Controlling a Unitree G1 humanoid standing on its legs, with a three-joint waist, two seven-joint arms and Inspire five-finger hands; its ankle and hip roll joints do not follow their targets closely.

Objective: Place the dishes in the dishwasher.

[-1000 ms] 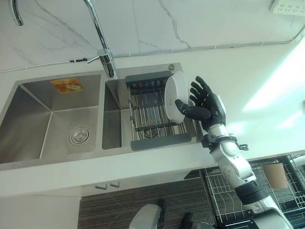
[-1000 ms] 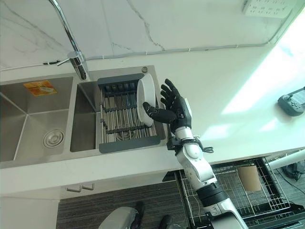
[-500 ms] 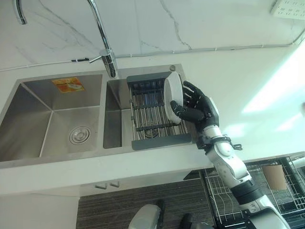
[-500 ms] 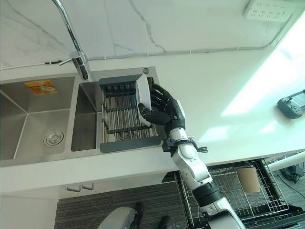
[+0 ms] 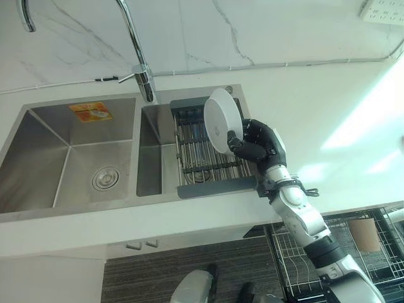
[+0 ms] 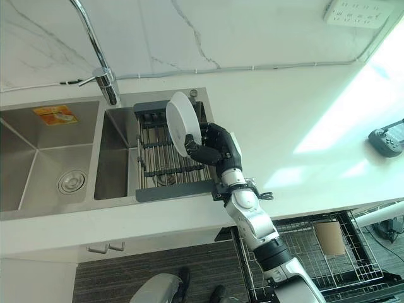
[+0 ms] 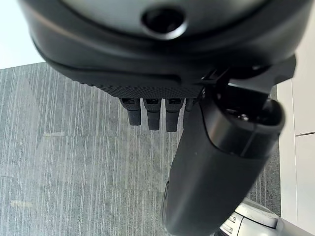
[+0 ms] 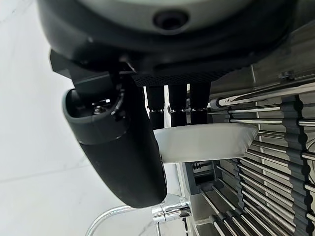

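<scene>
From the head views, the right hand [image 5: 255, 140] is now curling round the white plate [image 5: 222, 120], lifting it off the drying rack [image 5: 202, 158] toward ten o'clock. Its wrist view is showing thumb and fingers pinching the plate's rim. The left hand [image 7: 206, 162] is hanging relaxed, holding nothing, over the floor [image 7: 64, 162]. To my eye, carrying to the dishwasher rack [image 6: 315, 252] at five o'clock comes next.

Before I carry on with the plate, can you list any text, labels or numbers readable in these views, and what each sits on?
No text is readable.
Orange sticker on the left sink basin's back wall: carries a picture and print, too small to read.
Wall socket at the top right: markings too blurred to read.
Controller on the counter: no legible marks.
Plate held in the right robot hand: plain white, no print.
</scene>
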